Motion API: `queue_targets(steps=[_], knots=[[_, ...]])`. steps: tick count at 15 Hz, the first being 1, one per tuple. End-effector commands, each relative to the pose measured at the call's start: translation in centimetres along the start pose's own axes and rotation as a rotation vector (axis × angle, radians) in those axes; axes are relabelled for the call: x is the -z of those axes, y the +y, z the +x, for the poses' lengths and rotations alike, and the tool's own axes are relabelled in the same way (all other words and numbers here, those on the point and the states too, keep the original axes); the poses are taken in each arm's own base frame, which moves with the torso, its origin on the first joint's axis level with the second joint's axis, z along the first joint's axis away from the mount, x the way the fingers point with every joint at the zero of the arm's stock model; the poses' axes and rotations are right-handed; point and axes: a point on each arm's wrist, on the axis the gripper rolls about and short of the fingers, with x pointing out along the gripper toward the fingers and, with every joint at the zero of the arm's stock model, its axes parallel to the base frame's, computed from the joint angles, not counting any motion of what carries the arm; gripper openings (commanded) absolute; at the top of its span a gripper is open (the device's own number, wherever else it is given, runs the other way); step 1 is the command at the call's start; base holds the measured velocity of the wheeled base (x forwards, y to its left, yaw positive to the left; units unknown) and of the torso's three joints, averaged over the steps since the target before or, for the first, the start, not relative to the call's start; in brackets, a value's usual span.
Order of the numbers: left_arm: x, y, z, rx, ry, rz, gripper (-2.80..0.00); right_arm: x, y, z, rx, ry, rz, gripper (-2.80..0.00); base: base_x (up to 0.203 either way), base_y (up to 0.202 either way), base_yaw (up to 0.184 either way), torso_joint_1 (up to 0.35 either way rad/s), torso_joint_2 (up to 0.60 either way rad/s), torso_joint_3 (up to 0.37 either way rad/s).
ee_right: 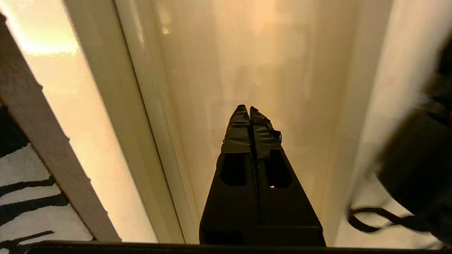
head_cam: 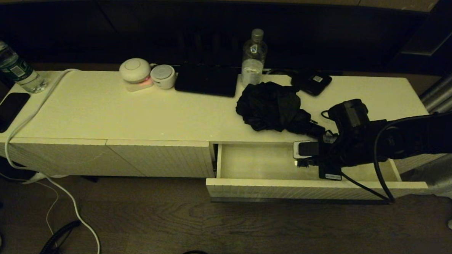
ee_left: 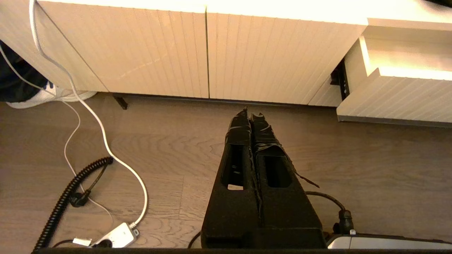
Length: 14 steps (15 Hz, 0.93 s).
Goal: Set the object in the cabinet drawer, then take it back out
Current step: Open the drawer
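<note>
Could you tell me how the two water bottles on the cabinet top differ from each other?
The upright bottle stands at the back of the cabinet top, behind the umbrella; the left bottle sits at the far left end and looks tilted in this view. The left bottle shows a dark label; the upright bottle shows a broad pale one. Both are clear plastic.

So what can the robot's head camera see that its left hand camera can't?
Only the head view shows the black umbrella lying on the cabinet top, a water bottle, and the right gripper over the open drawer. Only the left wrist view shows the left gripper, shut, low over the floor, and a coiled black cord. Both show the pulled-out drawer and the white cable.
</note>
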Motion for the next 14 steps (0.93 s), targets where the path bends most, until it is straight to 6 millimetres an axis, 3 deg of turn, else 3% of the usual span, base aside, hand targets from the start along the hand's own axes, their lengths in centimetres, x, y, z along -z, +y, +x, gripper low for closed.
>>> queue_targets(steps=[1, 5, 14], knots=[[0.0, 0.0, 0.0, -0.001, -0.002, -0.001, -2.8, 0.1, 0.4, 0.8, -0.028, 0.006, -0.006, -2.8, 0.0, 0.0, 0.0, 0.0, 0.0, 0.0], [0.0, 0.0, 0.0, -0.001, -0.002, -0.001, -2.8, 0.3, 1.2, 1.0, -0.076, 0.022, -0.005, -2.8, 0.0, 0.0, 0.0, 0.0, 0.0, 0.0], [0.0, 0.0, 0.0, -0.001, -0.002, -0.001, -2.8, 0.8, 4.1, -1.4, -0.211, 0.058, 0.05, -2.8, 0.0, 0.0, 0.0, 0.0, 0.0, 0.0]])
